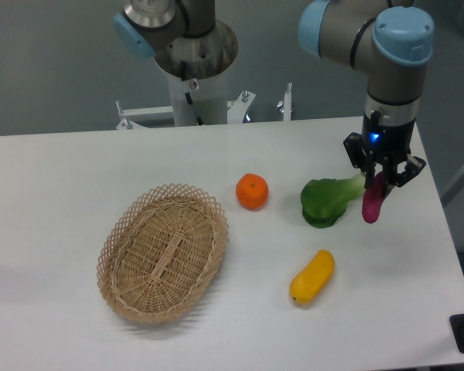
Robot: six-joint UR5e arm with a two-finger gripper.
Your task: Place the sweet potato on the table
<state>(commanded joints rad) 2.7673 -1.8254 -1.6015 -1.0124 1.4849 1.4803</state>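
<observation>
Right now the fingers point(380, 182), at the right of the frame, are closed on the top of the sweet potato point(372, 202), which dangles nearly upright above the white counter point(54, 193), just right of a green leafy vegetable point(327, 201). My worry is height: let go from there, the slim piece could topple, roll against the greens, or head for the counter's right edge.

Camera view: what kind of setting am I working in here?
Probably a robotics lab test bench, not a kitchen: a bare white table against a plain grey wall, toy produce like the orange beside a wicker basket, and the gripper holding the sweet potato.
</observation>
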